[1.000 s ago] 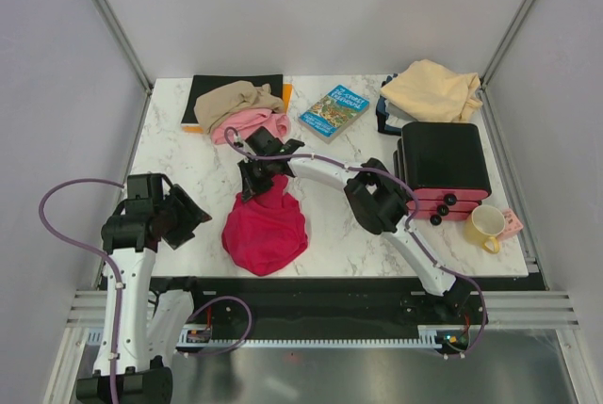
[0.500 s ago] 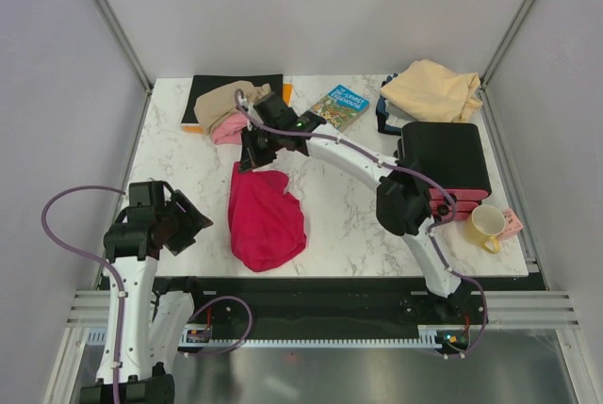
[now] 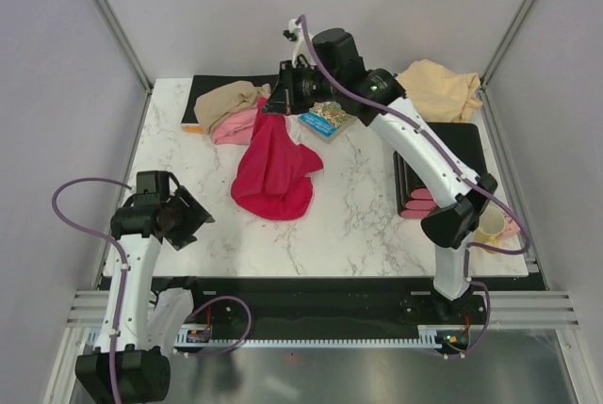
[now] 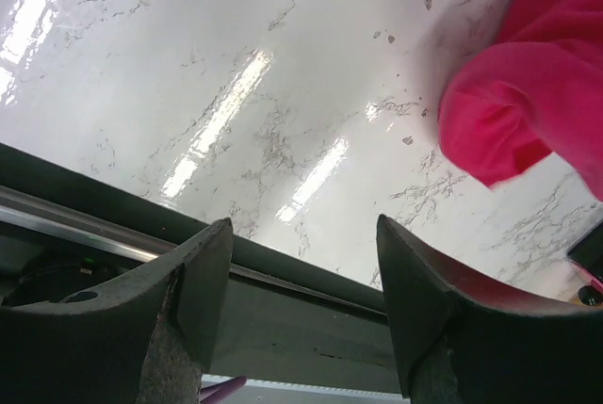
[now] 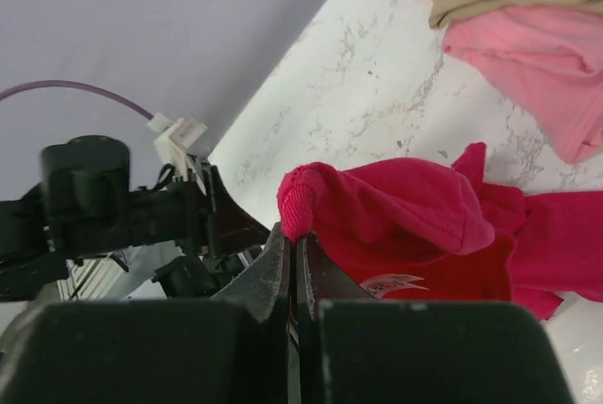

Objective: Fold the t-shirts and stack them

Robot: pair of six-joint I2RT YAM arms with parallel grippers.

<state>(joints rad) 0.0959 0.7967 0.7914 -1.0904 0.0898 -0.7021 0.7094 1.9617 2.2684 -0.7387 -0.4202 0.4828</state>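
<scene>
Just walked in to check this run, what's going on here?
The right arm's fingers are shut on an edge of the crimson t-shirt, holding it up while the rest drapes on the table. The left arm's fingers are open and empty near the front edge. The pink t-shirt and tan-brown t-shirt lie crumpled far left.

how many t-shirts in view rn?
4. Crimson shirt pinched in the right gripper, draping onto the table centre; tan shirt and pink shirt bunched together far left at the black mat; peach-cream shirt far right corner. Others may hide under piles.
</scene>
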